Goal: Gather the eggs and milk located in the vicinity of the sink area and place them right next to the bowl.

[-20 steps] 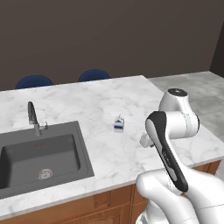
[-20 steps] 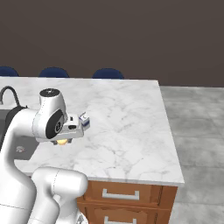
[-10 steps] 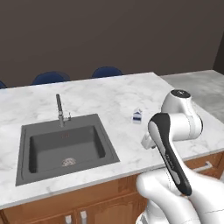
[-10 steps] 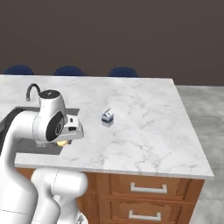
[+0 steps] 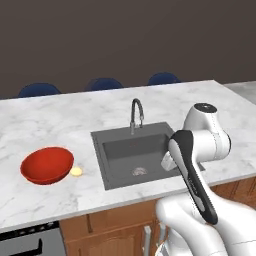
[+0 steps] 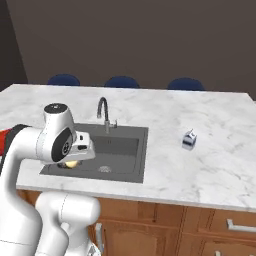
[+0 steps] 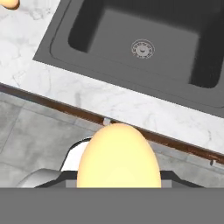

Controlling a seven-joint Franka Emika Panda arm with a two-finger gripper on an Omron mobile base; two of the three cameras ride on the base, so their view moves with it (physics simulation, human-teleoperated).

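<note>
One egg (image 7: 117, 156) clamped in gripper (image 6: 75, 159), long axis running up the hand view, narrower end toward sink (image 7: 144, 48). Held above counter's front edge. Second egg (image 5: 76, 171) just beside red bowl (image 5: 47, 165) in left base view. Milk (image 6: 188, 140) upright right of sink in right base view.

Bare counter (image 5: 45, 125) spreads across the upper left of the left base view — open passage above the bowl (image 5: 47, 164). The faucet (image 5: 136, 113) rises mid-frame behind the sink (image 5: 135, 152) — the one tall obstacle.
</note>
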